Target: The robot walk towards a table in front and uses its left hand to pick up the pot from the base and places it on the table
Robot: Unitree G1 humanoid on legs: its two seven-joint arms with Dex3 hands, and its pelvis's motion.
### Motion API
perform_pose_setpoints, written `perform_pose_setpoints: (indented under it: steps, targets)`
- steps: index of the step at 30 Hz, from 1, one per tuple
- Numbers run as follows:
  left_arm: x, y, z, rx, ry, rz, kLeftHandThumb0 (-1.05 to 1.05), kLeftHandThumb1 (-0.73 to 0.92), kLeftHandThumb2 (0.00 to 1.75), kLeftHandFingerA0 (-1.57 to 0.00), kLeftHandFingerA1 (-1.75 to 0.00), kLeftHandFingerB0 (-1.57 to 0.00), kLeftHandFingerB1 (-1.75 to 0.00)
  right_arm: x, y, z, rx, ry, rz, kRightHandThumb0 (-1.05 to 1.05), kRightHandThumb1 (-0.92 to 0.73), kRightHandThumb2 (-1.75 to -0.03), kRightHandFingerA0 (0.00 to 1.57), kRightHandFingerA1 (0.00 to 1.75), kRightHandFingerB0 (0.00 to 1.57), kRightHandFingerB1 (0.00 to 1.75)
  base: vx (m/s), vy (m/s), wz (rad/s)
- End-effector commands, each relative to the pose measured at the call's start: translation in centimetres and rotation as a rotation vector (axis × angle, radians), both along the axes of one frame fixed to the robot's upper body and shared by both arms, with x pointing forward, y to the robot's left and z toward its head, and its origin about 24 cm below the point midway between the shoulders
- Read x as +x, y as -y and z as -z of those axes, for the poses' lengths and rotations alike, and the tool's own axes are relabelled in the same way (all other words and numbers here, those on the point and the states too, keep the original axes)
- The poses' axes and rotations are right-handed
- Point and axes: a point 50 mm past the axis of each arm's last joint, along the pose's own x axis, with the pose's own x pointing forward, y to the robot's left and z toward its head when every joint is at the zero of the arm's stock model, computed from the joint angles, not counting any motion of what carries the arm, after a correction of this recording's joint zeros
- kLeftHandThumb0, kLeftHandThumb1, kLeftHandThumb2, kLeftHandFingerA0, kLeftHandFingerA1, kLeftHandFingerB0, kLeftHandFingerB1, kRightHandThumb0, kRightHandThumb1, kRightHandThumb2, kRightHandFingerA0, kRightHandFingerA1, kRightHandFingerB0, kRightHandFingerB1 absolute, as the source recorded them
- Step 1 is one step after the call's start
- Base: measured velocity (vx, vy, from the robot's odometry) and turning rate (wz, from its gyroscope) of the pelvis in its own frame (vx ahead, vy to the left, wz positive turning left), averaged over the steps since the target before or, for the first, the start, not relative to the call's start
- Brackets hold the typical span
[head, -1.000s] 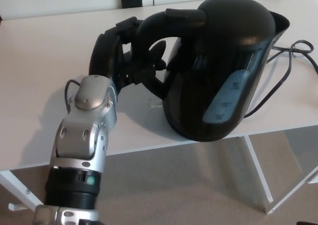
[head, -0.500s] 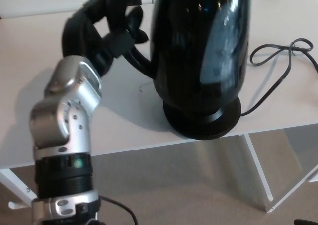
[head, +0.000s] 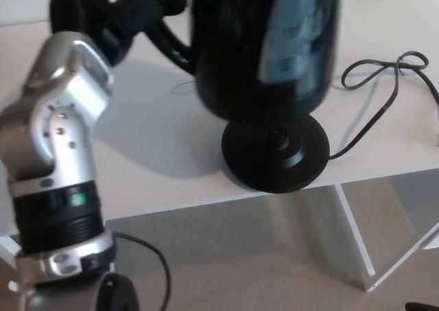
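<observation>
Head view is showing one white table (head: pixel 158 167) filling most of the frame, and above it one black pot (head: pixel 267 43) hanging clear of the surface. Half a second ago the pot was already just off its stand; now it is riding higher and a gap is showing beneath it. The lift has likely succeeded, and what is remaining is to carry the pot sideways and set it down on bare tabletop.

One silver left arm (head: pixel 55 139) is rising from the lower left, bending at the wrist toward the pot's handle (head: pixel 171 50). One round black base (head: pixel 276 153) is lying near the table's front edge, directly below the pot and no longer touching it, its centre connector now exposed. One power cord (head: pixel 384 77) is trailing from the base off to the right, looping once on the table.

Smallest of all, one left hand (head: pixel 110 16) is showing at the top left – its dark fingers (head: pixel 140 9) are wrapping tightly around the handle, bearing the pot's whole weight. No right hand is appearing anywhere.
</observation>
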Motion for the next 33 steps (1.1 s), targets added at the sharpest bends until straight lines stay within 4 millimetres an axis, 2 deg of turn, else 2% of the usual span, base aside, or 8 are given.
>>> perform_pose_setpoints:
  steps: [1,6,7,8,19,30,32,33]
  targets:
    - [-0.5,-2.7,-0.1,0.081,0.051,0.002,-0.12,0.71,0.83,-1.00,-1.57,-0.80,-1.11,-0.2,0.6,-0.1,-0.012,-0.012,0.004,-0.54,-0.68,-0.62,0.93,0.52,0.56,0.40,0.00,0.000,0.00]
    - [-0.8,-4.7,1.2,0.162,0.030,-0.021,-0.10,0.71,0.84,-0.93,-1.62,-0.77,-1.09,-0.4,0.5,0.0,-0.005,-0.015,0.007,-0.54,-0.67,-0.62,0.92,0.51,0.56,0.40,0.00,0.000,0.00]
    - [-0.9,-5.2,1.5,0.178,0.027,-0.025,-0.10,0.67,0.87,-1.05,-1.59,-0.81,-1.08,-0.4,0.5,0.0,0.000,-0.016,0.008,-0.54,-0.66,-0.61,0.93,0.51,0.56,0.40,0.00,0.000,0.00]
    - [-1.0,-5.9,1.8,0.189,0.023,-0.031,-0.10,0.71,0.83,-0.92,-1.65,-0.76,-1.08,-0.4,0.6,-0.1,0.003,-0.013,0.007,-0.54,-0.66,-0.61,0.94,0.52,0.56,0.40,0.00,0.000,0.00]
    - [-1.5,-9.1,3.2,0.248,-0.005,-0.077,-0.12,0.75,0.75,-0.90,-1.67,-0.74,-1.11,-0.2,0.6,-0.2,-0.015,-0.004,-0.012,-0.54,-0.68,-0.62,0.94,0.51,0.58,0.41,0.00,0.000,0.00]
    - [-1.8,-9.5,5.5,0.262,-0.038,-0.075,-0.11,0.70,0.80,-0.90,-1.63,-0.75,-1.05,-0.6,0.6,0.0,-0.002,-0.014,0.001,-0.53,-0.66,-0.62,0.96,0.52,0.61,0.42,0.00,0.000,0.00]
    - [-1.8,-9.2,5.8,0.278,-0.031,-0.074,-0.16,0.76,0.71,-0.94,-1.49,-0.79,-0.82,-0.6,0.5,0.0,0.001,-0.010,0.005,-0.53,-0.66,-0.61,0.98,0.54,0.65,0.43,0.00,0.000,0.00]
    - [-1.8,-9.1,5.9,0.280,-0.031,-0.077,-0.16,0.76,0.71,-0.94,-1.49,-0.79,-0.82,-0.6,0.5,0.0,0.003,-0.008,0.005,-0.53,-0.66,-0.61,0.98,0.54,0.65,0.43,0.00,0.000,0.00]
